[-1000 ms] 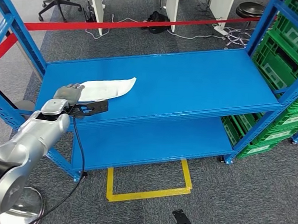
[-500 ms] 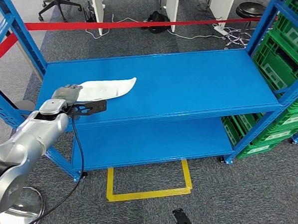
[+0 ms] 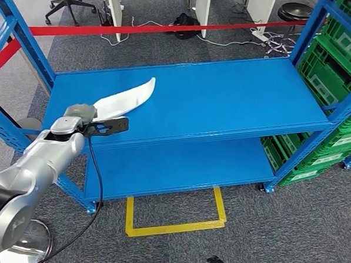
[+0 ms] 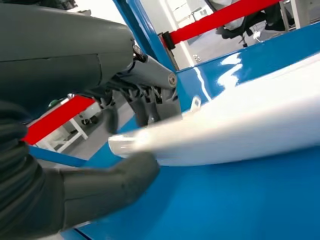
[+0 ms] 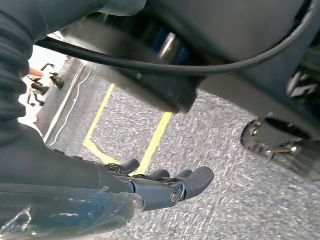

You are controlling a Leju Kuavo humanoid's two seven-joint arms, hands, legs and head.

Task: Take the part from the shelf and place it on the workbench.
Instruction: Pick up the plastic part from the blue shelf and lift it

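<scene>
Your left hand (image 3: 79, 112) is gripping the part (image 3: 124, 99) at its near end; in the left wrist view the thumb (image 4: 113, 180) is pressing under the white edge while the darker fingers (image 4: 149, 107) are closing over the top. A pinch at one end like that is likely the only reach you have from this side of the shelf (image 3: 238, 93).

The part is tilting: near end in the hand, far tip angling up and away over the upper deck. You cannot tell whether any of it is touching the blue surface. Judging by the tilt, the lift is under way and the carry to the workbench is not yet begun. With all the length hanging beyond the grip, it may swing or twist as you are turning.

Your right hand (image 5: 170, 187) is hanging low over the carpet by the yellow tape (image 5: 154, 142), fingers loosely apart and holding nothing.

Count: one part, one blue shelf with two decks in front of you, green crates (image 3: 333, 63) stacked on the right, one red barrier tape (image 3: 148, 29) behind.
</scene>
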